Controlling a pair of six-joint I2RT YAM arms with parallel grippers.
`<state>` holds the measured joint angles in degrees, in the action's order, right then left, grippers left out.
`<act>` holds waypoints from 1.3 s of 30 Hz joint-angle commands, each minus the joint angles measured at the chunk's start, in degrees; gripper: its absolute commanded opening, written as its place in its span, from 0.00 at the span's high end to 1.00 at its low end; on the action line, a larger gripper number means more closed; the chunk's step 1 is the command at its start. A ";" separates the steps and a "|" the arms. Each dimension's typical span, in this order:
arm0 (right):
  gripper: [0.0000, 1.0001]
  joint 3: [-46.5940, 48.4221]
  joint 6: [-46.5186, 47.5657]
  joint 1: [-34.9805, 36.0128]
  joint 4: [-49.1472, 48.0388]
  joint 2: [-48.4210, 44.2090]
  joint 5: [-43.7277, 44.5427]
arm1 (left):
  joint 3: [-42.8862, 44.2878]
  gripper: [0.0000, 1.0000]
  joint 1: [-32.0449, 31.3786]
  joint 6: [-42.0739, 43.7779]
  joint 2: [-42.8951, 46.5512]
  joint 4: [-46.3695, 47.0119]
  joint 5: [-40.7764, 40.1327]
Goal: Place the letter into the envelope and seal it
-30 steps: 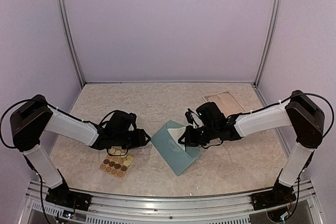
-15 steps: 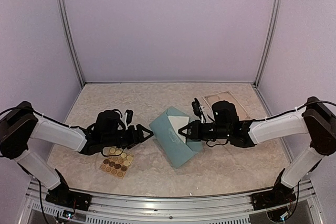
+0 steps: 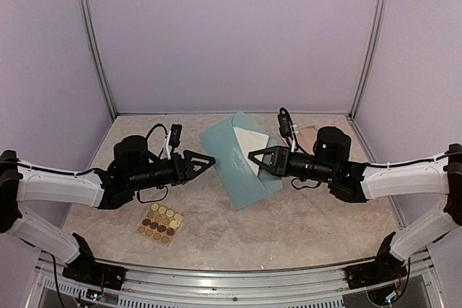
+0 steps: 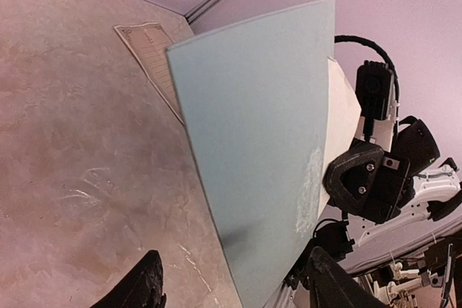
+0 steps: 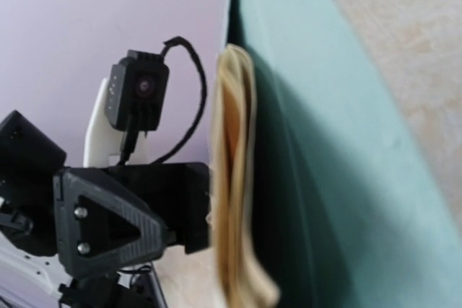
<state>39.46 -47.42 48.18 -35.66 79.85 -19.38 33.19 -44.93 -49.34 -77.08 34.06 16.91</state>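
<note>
between lilac walls, envelope above marbled table

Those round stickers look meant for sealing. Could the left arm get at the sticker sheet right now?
Probably yes. The sticker sheet lies uncovered close beside the left gripper, which is open and holds nothing. The envelope is up in the right gripper, off to one side, not over the stickers.

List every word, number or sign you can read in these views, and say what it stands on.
Nothing here is legible.
Cream sheet: faint printed lines inside a border, too small and blurred to read.
Envelope: no writing shows, only a pale smudge.
Letter: folded, no text shows.
Sticker sheet: round stickers, no marks legible.
</note>
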 commanded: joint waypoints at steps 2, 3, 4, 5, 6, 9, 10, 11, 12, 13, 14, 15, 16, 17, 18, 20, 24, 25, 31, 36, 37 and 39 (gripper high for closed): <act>1.00 -1.08 0.80 -0.02 -4.57 -2.22 -2.40 | 1.97 0.46 -1.12 2.42 1.55 4.17 2.28; 1.00 -1.18 0.63 0.04 -4.81 -2.31 -2.68 | 2.04 0.49 -1.13 2.41 1.58 4.72 2.34; 1.00 -1.14 0.58 -0.03 -4.85 -2.33 -2.99 | 2.12 0.52 -1.20 2.41 1.54 5.04 2.36; 1.00 -1.14 0.53 0.03 -4.97 -2.33 -3.47 | 2.26 0.54 -1.10 2.41 1.43 5.21 2.28; 1.00 -1.14 0.42 -0.01 -5.19 -2.33 -3.97 | 2.31 0.56 -1.13 2.41 1.35 5.45 2.25; 1.00 -1.23 0.05 0.04 -5.46 -2.49 -4.75 | 2.36 0.65 -1.13 2.34 1.08 6.38 2.20; 1.00 -1.19 0.05 0.06 -5.35 -2.57 -4.93 | 2.32 0.68 -1.13 2.40 0.94 6.82 2.29; 1.00 -1.16 0.09 0.07 -5.23 -2.66 -5.09 | 2.24 0.71 -1.13 2.47 0.89 7.18 2.38; 1.00 -1.14 0.05 0.02 -5.10 -2.76 -5.20 | 2.11 0.73 -1.13 2.49 0.88 7.69 2.47; 1.00 -1.14 0.05 0.04 -4.89 -2.85 -5.31 | 1.96 0.76 -1.13 2.57 0.88 8.20 2.62; 1.00 -1.07 0.10 0.06 -4.44 -2.93 -5.32 | 1.82 0.79 -1.17 2.78 0.92 8.66 2.85; 1.00 -0.87 0.13 0.03 -3.85 -2.95 -5.32 | 1.72 0.83 -1.19 3.03 0.95 9.07 2.93; 1.00 -0.68 0.28 0.00 -2.94 -2.99 -5.35 | 1.56 0.87 -1.21 3.33 1.03 9.25 3.01; 1.00 -0.55 0.45 0.05 -1.97 -3.14 -5.02 | 1.45 0.94 -1.22 3.78 1.17 9.22 3.17; 1.00 -0.45 0.36 0.04 -0.98 -3.39 -4.51 | 1.38 1.00 -1.22 4.33 1.21 8.88 3.29; 1.00 -0.17 0.40 -0.05 1.75 -4.15 -2.82 | 1.08 1.00 -1.22 5.67 1.44 8.34 3.73; 1.00 1.43 0.86 -0.58 9.51 -5.68 -0.55 | -0.25 1.00 -1.30 8.58 3.15 8.01 5.17; 1.00 1.93 0.84 -0.89 11.15 -5.82 -0.54 | -0.45 1.00 -1.30 9.32 3.47 7.88 5.89; 1.00 3.13 1.39 -2.33 16.79 -6.27 -2.25 | -0.49 1.00 -1.26 12.35 5.68 6.00 8.51; 1.00 4.21 2.83 -2.92 18.07 -5.49 -5.82 | 0.87 1.00 -1.38 13.82 5.63 4.26 11.46; 1.00 4.59 3.33 -2.99 18.08 -5.25 -6.84 | 1.26 1.00 -1.39 14.10 5.55 3.81 11.72; 1.00 5.47 4.35 -2.92 18.43 -4.66 -9.09 | 1.79 1.00 -1.39 14.56 5.41 3.12 12.84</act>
<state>41.89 -45.71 45.60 -19.29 74.87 -23.97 33.26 -46.06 -37.56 -72.07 39.09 26.20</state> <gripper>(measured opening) 0.004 0.003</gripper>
